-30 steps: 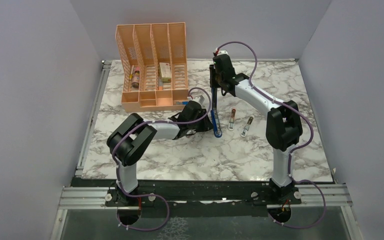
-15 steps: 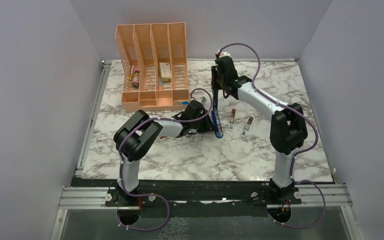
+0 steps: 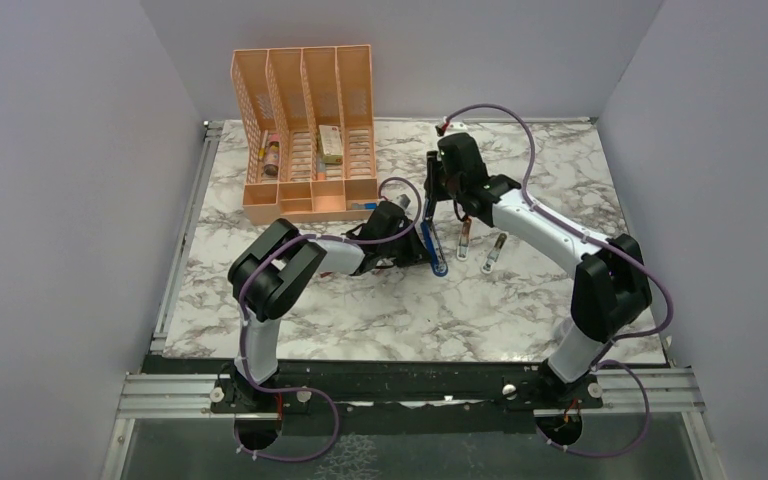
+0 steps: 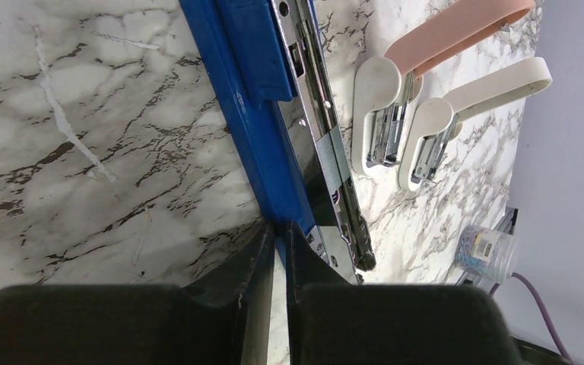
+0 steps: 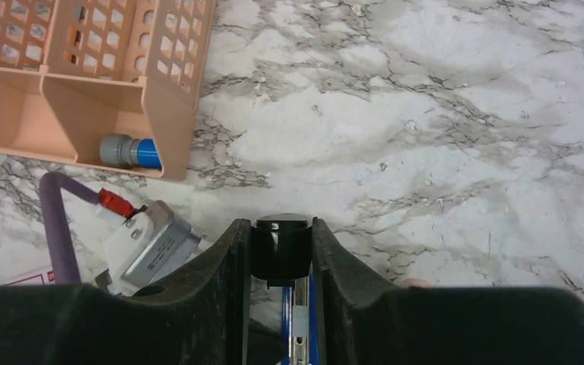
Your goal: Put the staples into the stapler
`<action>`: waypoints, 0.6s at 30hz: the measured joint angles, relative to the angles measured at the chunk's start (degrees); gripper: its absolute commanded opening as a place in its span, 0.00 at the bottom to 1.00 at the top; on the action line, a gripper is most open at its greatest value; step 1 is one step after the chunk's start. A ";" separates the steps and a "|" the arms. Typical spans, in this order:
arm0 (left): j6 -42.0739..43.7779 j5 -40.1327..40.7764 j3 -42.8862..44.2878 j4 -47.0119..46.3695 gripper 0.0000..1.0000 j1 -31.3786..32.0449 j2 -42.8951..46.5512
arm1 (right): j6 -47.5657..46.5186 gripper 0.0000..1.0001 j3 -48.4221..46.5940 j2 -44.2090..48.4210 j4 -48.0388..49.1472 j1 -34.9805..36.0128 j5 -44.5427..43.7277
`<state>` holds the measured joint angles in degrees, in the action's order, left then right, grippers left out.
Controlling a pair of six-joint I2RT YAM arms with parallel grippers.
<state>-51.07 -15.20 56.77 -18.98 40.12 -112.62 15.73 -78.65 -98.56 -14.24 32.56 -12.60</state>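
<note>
Though obscured overhead, wrist view shows right tool [image 5: 280,223] clamping stapler [image 5: 280,249].

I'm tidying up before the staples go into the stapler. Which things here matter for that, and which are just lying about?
For the job: blue stapler, left pincer, right pincer. A strip of staples is clearly in view.

Lying about: orange desk organizer, pink-handled clip-like tool, white-handled clip-like tool, small clear tub.
</note>
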 measured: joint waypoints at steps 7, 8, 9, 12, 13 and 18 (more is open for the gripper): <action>-0.44 -0.02 0.00 -0.09 0.11 -0.20 -0.13 | 1.51 0.25 5.44 5.09 -0.39 2.23 -0.63; -0.50 -0.02 0.00 -0.20 0.11 -0.31 -0.20 | 1.77 0.25 6.03 5.60 -0.44 2.43 -0.72; -0.57 -0.02 0.00 -0.28 0.11 -0.39 -0.24 | 1.99 0.25 6.49 5.99 -0.48 2.64 -0.87; -0.63 0.02 0.00 -0.79 0.11 -0.68 -0.44 | 2.60 0.25 7.65 6.86 -0.61 3.02 -1.20; -0.61 0.07 0.00 -0.90 0.11 -0.76 -0.48 | 2.82 0.25 8.09 7.19 -0.72 3.15 -1.27; -0.61 0.22 0.00 -1.31 0.11 -1.18 -0.66 | 4.09 0.25 11.39 9.40 -0.87 3.98 -1.57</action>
<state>-51.68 -14.98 56.77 -20.29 38.94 -113.27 19.81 -67.26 -89.17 -15.11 36.53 -14.17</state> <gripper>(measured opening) 0.114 0.332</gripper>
